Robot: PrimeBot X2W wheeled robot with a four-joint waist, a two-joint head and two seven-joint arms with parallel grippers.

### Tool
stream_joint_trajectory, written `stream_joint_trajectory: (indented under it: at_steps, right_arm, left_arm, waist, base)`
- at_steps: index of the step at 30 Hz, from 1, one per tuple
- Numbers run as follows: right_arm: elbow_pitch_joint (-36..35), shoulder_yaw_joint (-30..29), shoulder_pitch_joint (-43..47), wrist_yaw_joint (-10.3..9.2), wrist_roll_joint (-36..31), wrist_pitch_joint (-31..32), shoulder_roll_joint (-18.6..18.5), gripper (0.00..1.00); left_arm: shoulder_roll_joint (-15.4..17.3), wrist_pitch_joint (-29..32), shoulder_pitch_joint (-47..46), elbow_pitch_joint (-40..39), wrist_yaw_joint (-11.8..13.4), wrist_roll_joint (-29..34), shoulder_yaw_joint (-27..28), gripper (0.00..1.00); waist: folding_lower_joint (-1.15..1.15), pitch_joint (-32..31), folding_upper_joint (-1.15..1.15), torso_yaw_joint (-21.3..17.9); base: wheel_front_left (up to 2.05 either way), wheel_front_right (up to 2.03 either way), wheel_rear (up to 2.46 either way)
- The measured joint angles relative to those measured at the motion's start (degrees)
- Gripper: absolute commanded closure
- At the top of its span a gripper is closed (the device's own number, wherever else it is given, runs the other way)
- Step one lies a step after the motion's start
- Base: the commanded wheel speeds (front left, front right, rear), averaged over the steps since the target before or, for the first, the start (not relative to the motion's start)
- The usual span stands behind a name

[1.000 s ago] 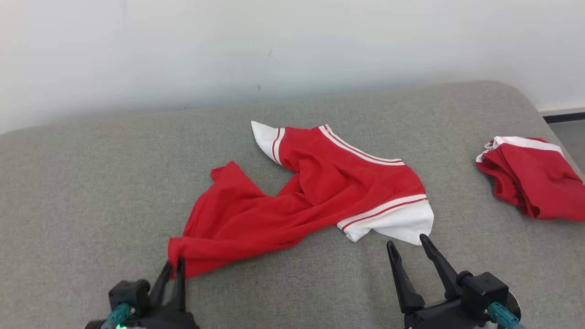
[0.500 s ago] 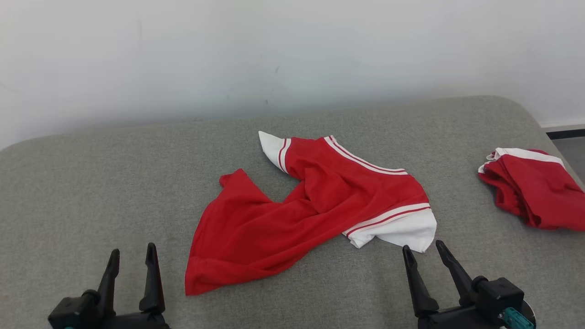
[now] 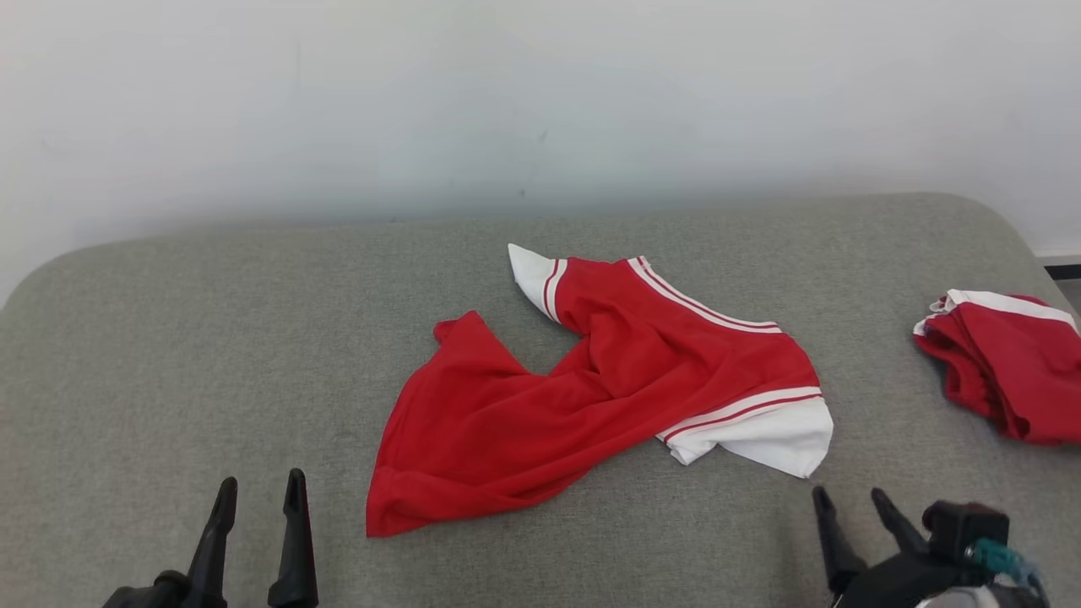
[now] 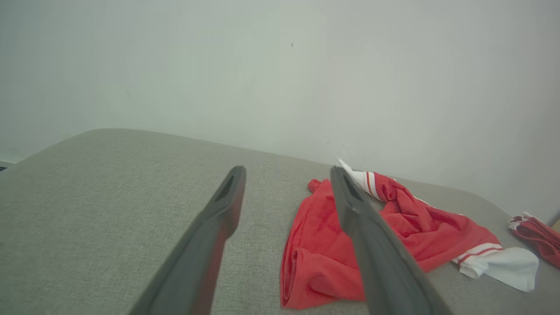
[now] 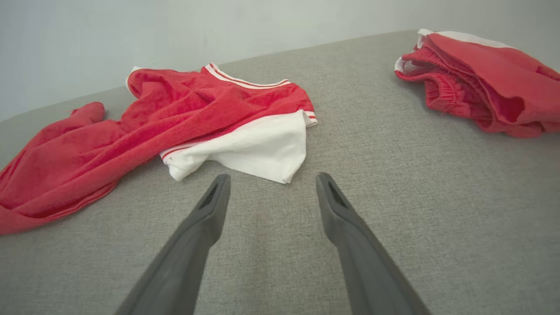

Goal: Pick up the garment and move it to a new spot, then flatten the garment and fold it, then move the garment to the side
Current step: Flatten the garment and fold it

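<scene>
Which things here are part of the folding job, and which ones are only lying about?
In the job: crumpled red garment, left tool, right tool, both open.
Lying about: folded red bundle at the right; grey cushion under everything.

The head view looks down on the grey cushion (image 3: 169, 338); both wrist views skim low across it toward the wall (image 3: 338, 101), sharing the red garment (image 3: 608, 371).

Left end effector (image 3: 262, 479) fingers spread, pointing forward; right end effector (image 3: 847, 491) likewise.
</scene>
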Motion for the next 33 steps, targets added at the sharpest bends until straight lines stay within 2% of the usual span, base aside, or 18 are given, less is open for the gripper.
stream_joint_trajectory:
  at_steps: [7,15,24,25,26,27,33]
  right_arm:
    - [5.16,-5.58,-6.46,0.00,-1.68,7.09,-1.20,0.00]
    - [11.61,-8.11,-11.78,0.00,-1.71,8.53,-3.01,0.00]
    - [19.59,-1.74,-17.22,0.00,3.49,8.90,-5.59,0.00]
    - [20.30,-1.12,-17.58,0.00,4.11,8.89,-5.92,0.23]
    - [20.82,-0.52,-17.96,0.00,4.53,8.75,-6.12,0.75]
    - [21.28,0.11,-18.34,0.00,4.78,8.18,-6.27,1.00]
    - [21.03,1.78,-17.21,0.00,7.02,3.78,-8.11,1.00]
  left_arm:
    - [-0.02,0.00,-0.49,1.05,0.08,0.97,-0.63,0.00]
    - [-0.02,0.00,-3.51,1.69,-0.58,2.15,-1.01,0.00]
    - [-0.03,0.00,-7.94,3.32,-1.18,2.92,-1.90,0.00]
    - [-0.02,0.00,-8.19,3.45,-1.21,3.02,-1.94,0.00]
    - [-0.02,0.00,-8.36,3.56,-1.49,3.07,-1.91,0.00]
    - [-0.03,0.00,-8.46,3.70,-1.54,3.09,-1.91,0.00]
    - [-0.03,0.00,-8.43,4.64,-1.62,3.16,-1.67,0.00]
  waist:
    - [0.00,1.29,0.00,1.69]
    - [0.01,3.83,0.01,3.72]
    - [0.01,6.43,0.01,4.95]
    - [0.01,6.59,0.01,4.97]
    - [0.02,6.67,0.01,4.92]
    - [0.01,6.70,0.01,4.82]
    - [0.01,5.47,0.00,4.26]
  base:
    - [0.00,0.00,0.00]
    - [0.00,0.00,0.00]
    - [0.00,0.00,0.00]
    - [0.00,0.00,0.00]
    - [0.00,0.00,0.00]
    - [0.00,0.00,0.00]
    - [0.00,0.00,0.00]
